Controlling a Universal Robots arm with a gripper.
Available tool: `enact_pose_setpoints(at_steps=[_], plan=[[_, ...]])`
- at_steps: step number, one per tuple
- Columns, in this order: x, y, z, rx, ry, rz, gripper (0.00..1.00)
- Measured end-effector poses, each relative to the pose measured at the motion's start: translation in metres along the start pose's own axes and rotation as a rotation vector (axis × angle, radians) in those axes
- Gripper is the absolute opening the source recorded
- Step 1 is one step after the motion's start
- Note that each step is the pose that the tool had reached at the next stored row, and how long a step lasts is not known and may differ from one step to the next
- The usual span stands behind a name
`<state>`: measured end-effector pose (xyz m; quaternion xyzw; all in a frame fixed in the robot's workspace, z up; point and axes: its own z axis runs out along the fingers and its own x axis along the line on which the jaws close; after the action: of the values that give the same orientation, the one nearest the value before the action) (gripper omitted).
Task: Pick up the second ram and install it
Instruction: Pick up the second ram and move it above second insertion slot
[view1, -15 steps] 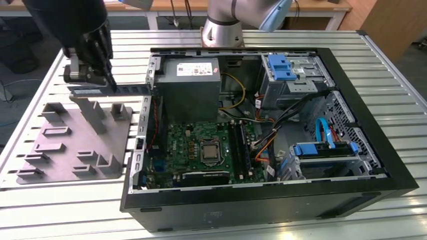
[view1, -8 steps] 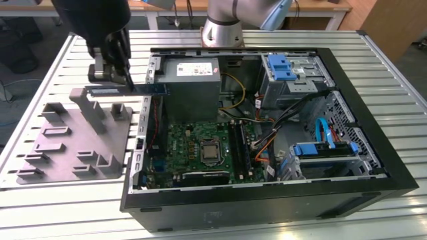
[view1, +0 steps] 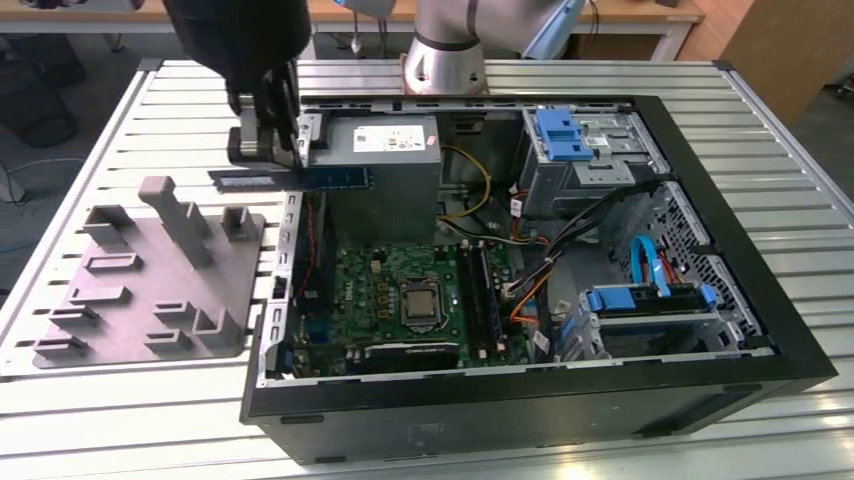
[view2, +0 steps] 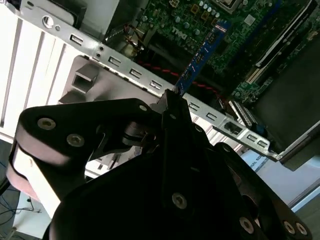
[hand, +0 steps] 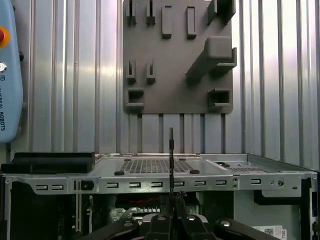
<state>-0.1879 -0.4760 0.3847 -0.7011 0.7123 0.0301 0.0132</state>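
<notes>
My gripper (view1: 271, 158) is shut on the second ram (view1: 336, 178), a long narrow blue-green stick. It hangs level in the air over the case wall at the exterior view's left. In the second wrist view the ram (view2: 200, 57) sticks out from the black fingertips (view2: 169, 107) toward the green motherboard (view2: 210, 20). In the first wrist view the ram (hand: 171, 160) shows edge-on as a thin dark line rising from the gripper (hand: 171, 212) above the case's metal rear rail (hand: 150, 184).
The open computer case (view1: 534, 400) lies flat on a slatted metal table (view1: 134, 100), with the motherboard (view1: 400, 300), power supply (view1: 380, 150) and blue drive bays (view1: 647, 300) inside. A grey moulded fixture (view1: 147, 280) sits at the exterior view's left. The arm's base (view1: 447, 60) stands behind.
</notes>
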Motion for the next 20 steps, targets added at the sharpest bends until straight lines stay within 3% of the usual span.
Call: enact_pose_setpoints(at_steps=[20], plan=[[-0.0012, -0.0751, -0.0016, -0.0002, 0.0000, 0.000, 0.14]])
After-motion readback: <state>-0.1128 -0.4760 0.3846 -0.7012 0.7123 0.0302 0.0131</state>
